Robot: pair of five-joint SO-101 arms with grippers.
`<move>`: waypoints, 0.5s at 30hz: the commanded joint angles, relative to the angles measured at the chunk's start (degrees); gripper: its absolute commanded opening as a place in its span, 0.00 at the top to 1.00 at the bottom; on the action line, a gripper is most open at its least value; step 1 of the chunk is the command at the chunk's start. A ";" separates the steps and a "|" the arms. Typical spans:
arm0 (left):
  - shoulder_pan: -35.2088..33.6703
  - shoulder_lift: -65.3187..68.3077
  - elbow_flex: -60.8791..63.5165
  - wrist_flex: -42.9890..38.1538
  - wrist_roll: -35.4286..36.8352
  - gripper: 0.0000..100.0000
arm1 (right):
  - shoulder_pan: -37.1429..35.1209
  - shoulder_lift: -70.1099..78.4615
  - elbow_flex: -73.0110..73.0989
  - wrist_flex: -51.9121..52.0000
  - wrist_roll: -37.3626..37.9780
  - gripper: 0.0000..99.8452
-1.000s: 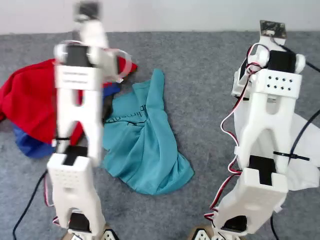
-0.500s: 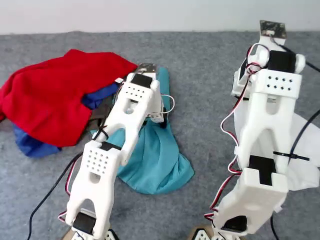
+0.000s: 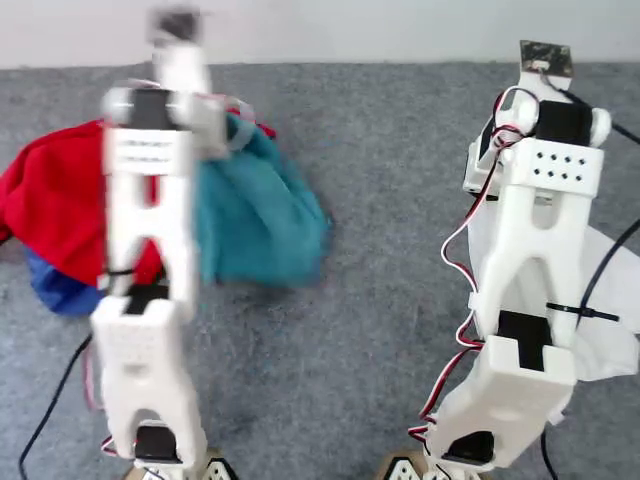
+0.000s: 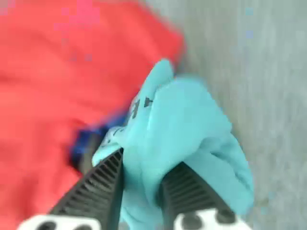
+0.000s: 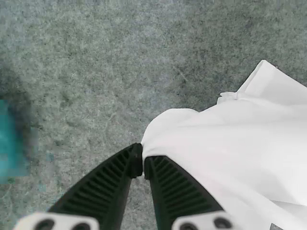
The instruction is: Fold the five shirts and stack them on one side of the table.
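My left gripper [image 4: 144,167] is shut on a bunched teal shirt [image 4: 192,129], which hangs off the grey carpet beside the raised left arm [image 3: 145,230]. In the high view the teal shirt [image 3: 260,215] overlaps the edge of a crumpled red shirt [image 3: 50,210] at the far left. A blue shirt [image 3: 55,285] peeks out under the red one. My right gripper [image 5: 143,165] is shut, its tips meeting at the edge of a flat white shirt [image 5: 230,158]; whether it pinches the cloth I cannot tell.
The right arm [image 3: 535,230] stands over the white shirt [image 3: 610,290] at the right side. Bare grey carpet [image 3: 390,260] lies between the two arms. Cables trail by both arm bases at the near edge.
The left arm dipped to the teal shirt in the middle, shut on it, then rose and swung it left toward the red pile. The right arm has not moved.
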 commanded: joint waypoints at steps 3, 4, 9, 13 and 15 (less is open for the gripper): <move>-12.57 -12.13 -9.54 -6.24 -8.35 0.99 | -1.89 2.42 0.00 -0.57 -0.44 0.99; -14.95 -12.57 -9.80 -7.65 -8.35 0.99 | -2.42 3.03 -0.09 -0.66 -0.53 0.99; -23.12 -10.29 -8.22 -5.10 -8.44 0.95 | -6.29 4.79 -0.09 -1.36 -0.70 0.99; -25.14 -6.42 -6.99 -1.14 -7.74 0.86 | -10.07 4.35 -0.53 -4.00 -0.18 0.99; -24.44 -4.92 -6.73 1.32 -6.51 0.79 | -12.44 3.74 -1.32 -3.82 -0.18 0.99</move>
